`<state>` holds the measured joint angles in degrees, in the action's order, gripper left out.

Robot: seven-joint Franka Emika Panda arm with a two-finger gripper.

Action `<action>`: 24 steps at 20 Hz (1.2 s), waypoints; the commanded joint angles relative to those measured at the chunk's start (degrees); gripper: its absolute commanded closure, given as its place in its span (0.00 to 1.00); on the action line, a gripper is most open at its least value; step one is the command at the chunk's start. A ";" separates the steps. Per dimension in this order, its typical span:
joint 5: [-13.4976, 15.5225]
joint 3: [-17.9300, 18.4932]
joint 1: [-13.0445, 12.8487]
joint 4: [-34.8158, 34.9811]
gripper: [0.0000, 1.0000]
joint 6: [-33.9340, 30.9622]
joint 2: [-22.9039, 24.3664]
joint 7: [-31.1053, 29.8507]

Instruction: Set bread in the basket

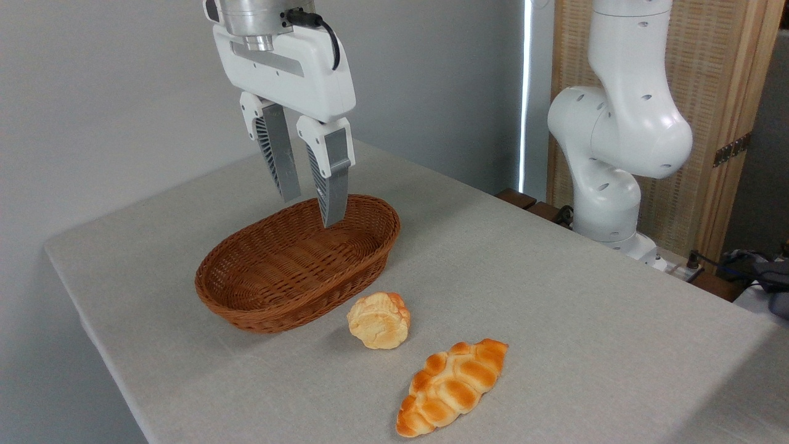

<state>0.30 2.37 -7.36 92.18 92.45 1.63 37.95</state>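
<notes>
The bread, a small round golden bun tipped on its side with its pale underside facing me, lies on the table just right of the basket's near end. The oval brown wicker basket sits mid-table with nothing in it. My gripper hangs above the basket's far end, its two grey fingers pointing down and a wide gap between them. It is open and holds nothing. The bun is well below and to the right of the fingertips.
A longer braided loaf lies near the table's front edge, right of the bun. The arm's white base stands at the back right. The table's left edge drops off close to the basket.
</notes>
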 commanded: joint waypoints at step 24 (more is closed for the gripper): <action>1.46 0.79 -0.20 -0.08 0.00 -1.40 0.91 0.46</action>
<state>0.46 2.66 -7.36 92.04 92.40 1.81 37.95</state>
